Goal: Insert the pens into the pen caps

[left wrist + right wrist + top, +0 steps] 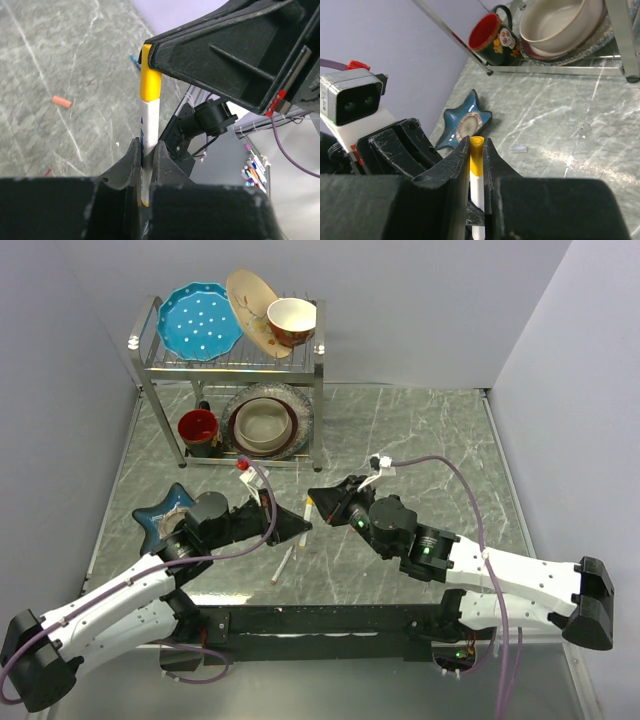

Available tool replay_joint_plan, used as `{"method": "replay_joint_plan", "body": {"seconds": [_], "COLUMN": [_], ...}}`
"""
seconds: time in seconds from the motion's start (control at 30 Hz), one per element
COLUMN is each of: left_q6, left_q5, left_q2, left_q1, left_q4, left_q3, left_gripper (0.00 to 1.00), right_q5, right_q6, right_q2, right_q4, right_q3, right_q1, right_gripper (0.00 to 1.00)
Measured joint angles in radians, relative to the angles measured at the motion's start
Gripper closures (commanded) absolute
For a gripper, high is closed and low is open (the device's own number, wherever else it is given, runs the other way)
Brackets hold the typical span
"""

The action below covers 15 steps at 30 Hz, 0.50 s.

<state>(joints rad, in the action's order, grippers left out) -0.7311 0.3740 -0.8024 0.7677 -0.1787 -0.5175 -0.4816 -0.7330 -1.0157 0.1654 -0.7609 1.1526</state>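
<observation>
Above the middle of the worktop (430,440), the left tool (146,146) grips a white pen (150,117) while the right tool (476,145) pinches its yellow cap (477,162). A second pen (283,565) lies toward the near edge. The rack (319,420) stands at the far-left corner, with open worktop to its right.

Dish rack (230,366) top: I see 1 blue dotted plate (200,322), 1 beige plate (248,295), 1 bowl (291,320).
Lower shelf: red mug (198,427), cream bowl (265,423).
Table (420,440): blue star dish (160,515), left.

Tabletop (430,440) marble-look, smooth — rack (319,410) shiny metal; pen (149,125) glossy plastic (cap (150,82) likewise).
</observation>
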Motion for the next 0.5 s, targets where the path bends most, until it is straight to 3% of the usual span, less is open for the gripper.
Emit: {"method": "replay_joint_plan", "body": {"seconds": [0.1,0.37,0.5], "left_q6": [0.027,0.068,0.092], "left_q5": [0.021,-0.003,0.005], "left_q2": [0.004,0.058,0.120], "left_q1": [0.000,-0.007,-0.007], "left_q4": [0.010,0.006,0.037], "left_q3": [-0.027,-0.089,-0.089], "left_gripper": [0.99,0.99,0.99], "right_q5": [0.008,0.136,0.162], "right_q6": [0.004,0.027,0.061], "right_q2": [0.033,0.125,0.154], "right_q4": [0.005,-0.011,-0.053], "right_q3": [0.000,-0.002,-0.042], "right_q1": [0.004,0.046,0.047], "right_gripper": [0.64,0.31,0.27]}}
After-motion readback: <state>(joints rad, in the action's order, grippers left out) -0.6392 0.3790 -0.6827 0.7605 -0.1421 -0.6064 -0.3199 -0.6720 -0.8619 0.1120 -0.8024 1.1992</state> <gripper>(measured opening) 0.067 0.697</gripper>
